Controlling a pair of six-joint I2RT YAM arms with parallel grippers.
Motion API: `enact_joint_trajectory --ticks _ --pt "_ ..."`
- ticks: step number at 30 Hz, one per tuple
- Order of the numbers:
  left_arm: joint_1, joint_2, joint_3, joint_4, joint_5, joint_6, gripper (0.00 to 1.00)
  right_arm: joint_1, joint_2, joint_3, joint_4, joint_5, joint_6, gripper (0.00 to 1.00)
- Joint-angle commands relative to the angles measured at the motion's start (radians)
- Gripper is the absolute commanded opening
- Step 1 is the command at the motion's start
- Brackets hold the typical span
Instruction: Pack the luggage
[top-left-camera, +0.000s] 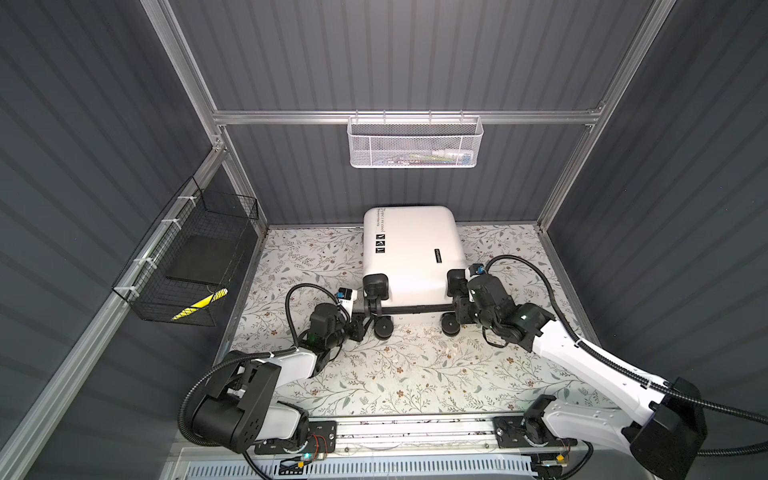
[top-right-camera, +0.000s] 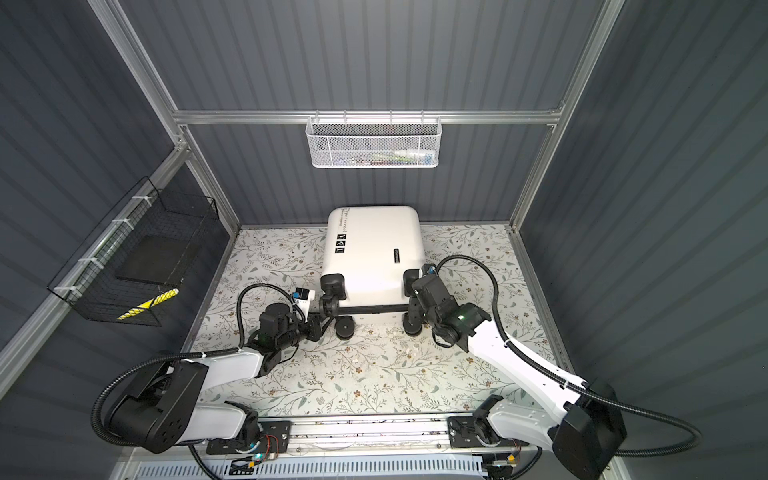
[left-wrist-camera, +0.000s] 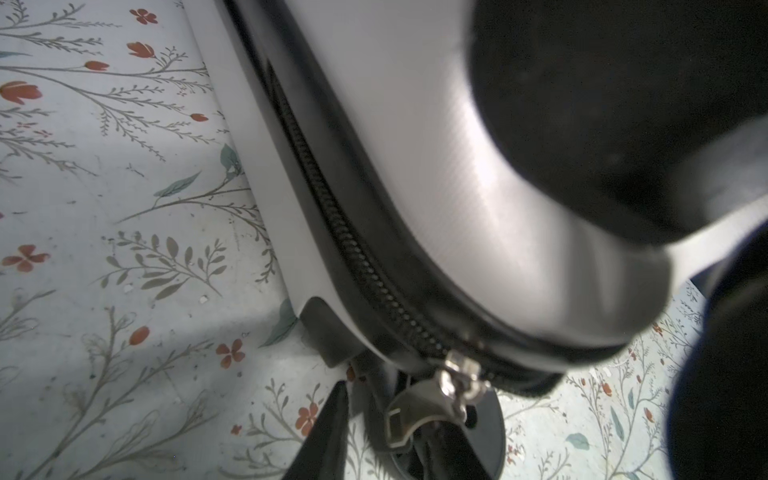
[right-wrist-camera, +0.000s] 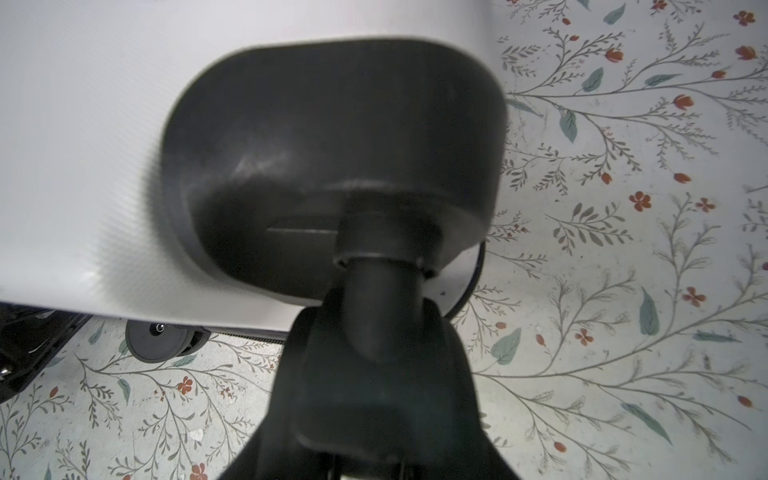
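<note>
The luggage (top-left-camera: 415, 249) (top-right-camera: 374, 245) lies closed and flat on the floral table, wheels toward the arms. My left gripper (top-left-camera: 360, 328) (top-right-camera: 316, 326) is at its near-left wheel (top-left-camera: 383, 326). In the left wrist view the silver zipper pull (left-wrist-camera: 455, 380) hangs at the shell's (left-wrist-camera: 415, 145) corner. One finger (left-wrist-camera: 328, 432) stands apart from the wheel stem with table showing between; the other finger is hidden. My right gripper (top-left-camera: 459, 313) (top-right-camera: 415, 309) is shut on the near-right wheel's fork (right-wrist-camera: 374, 332), below its black housing (right-wrist-camera: 332, 145).
A white mesh basket (top-left-camera: 413, 143) hangs on the back rail. A black wire basket (top-left-camera: 187, 266) on the left wall holds a dark flat item and a yellow-black item (top-left-camera: 199, 307). Aluminium posts (top-left-camera: 552, 208) and grey walls close in the table (top-left-camera: 415, 374).
</note>
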Motion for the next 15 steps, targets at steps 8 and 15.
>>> enact_joint_trajectory --ticks 8,15 --pt "0.008 -0.042 0.049 0.106 0.029 0.007 0.17 0.006 -0.012 0.030 -0.047 -0.020 -0.024 0.27" --pt "0.011 -0.096 0.046 0.054 0.029 0.022 0.08 0.007 -0.012 0.062 -0.057 -0.023 -0.027 0.26"
